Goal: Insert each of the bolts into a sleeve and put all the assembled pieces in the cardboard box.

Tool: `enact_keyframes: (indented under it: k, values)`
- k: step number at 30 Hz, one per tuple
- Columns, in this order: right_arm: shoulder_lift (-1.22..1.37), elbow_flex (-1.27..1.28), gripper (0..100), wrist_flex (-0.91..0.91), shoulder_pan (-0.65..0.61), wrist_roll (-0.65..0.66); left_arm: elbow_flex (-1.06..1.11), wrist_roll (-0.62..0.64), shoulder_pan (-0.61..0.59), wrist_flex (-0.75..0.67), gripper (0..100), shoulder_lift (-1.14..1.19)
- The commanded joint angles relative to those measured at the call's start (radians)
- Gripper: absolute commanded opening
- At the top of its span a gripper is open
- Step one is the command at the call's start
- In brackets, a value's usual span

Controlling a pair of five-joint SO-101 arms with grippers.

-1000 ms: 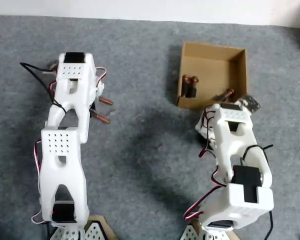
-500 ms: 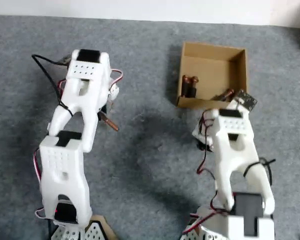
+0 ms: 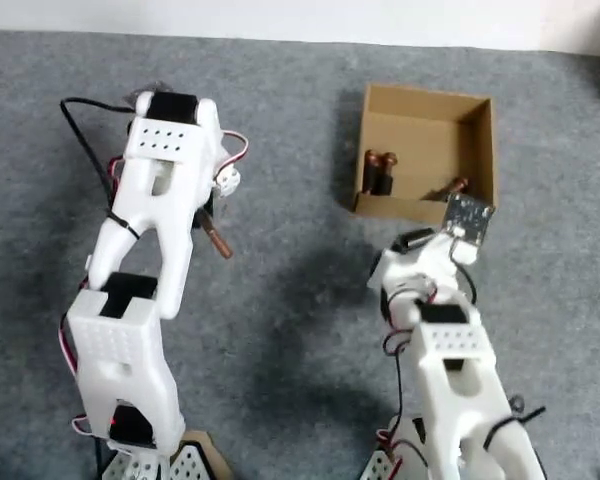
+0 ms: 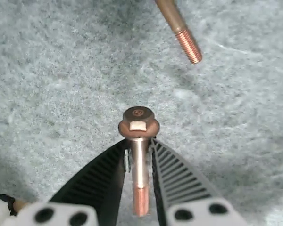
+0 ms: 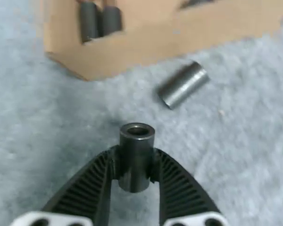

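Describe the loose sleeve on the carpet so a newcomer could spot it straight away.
Find the cardboard box. Just outside the wall facing the arms, a dark sleeve lies on its side on the carpet. Unlike the upright sleeve in the right gripper and the boxed sleeves, nothing touches it.

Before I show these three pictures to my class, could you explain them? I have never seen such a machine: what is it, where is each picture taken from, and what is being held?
This is a pair of small white robots, a left arm and a right arm, standing on a grey carpet. The high view looks down on both. The other two pictures come from a camera on each arm's wrist, looking along its black gripper. The left gripper is shut on a copper bolt; a second bolt lies loose on the carpet. The right gripper is shut on a dark sleeve; another sleeve lies near the cardboard box, which already holds bolted pieces.
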Motion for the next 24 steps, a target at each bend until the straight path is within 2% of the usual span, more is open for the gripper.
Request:
enact_keyframes:
  k: [1,5,7,12,18,20,24]
  values:
    - [-0.111,0.036,0.4,-0.088,-0.027,0.017,-0.012,-0.018,0.025,-0.068,1,-0.076]
    - [-0.196,0.104,0.4,-0.15,-0.031,0.018,-0.007,-0.163,0.077,-0.101,1,-0.076]
    - [-0.236,0.147,0.4,-0.191,-0.031,0.029,-0.007,-0.17,0.094,-0.104,1,-0.076]
    - [-0.334,0.286,0.4,-0.372,-0.058,0.161,-0.012,-0.18,0.105,-0.167,1,-0.084]
    - [-0.466,0.489,0.4,-0.639,-0.13,0.288,-0.013,-0.302,0.111,-0.241,1,-0.084]
    - [-0.507,0.532,0.4,-0.651,-0.137,0.311,-0.013,-0.307,0.111,-0.259,1,-0.084]
    - [-0.572,0.556,0.4,-0.559,-0.14,0.319,-0.012,-0.324,0.113,-0.295,1,-0.084]
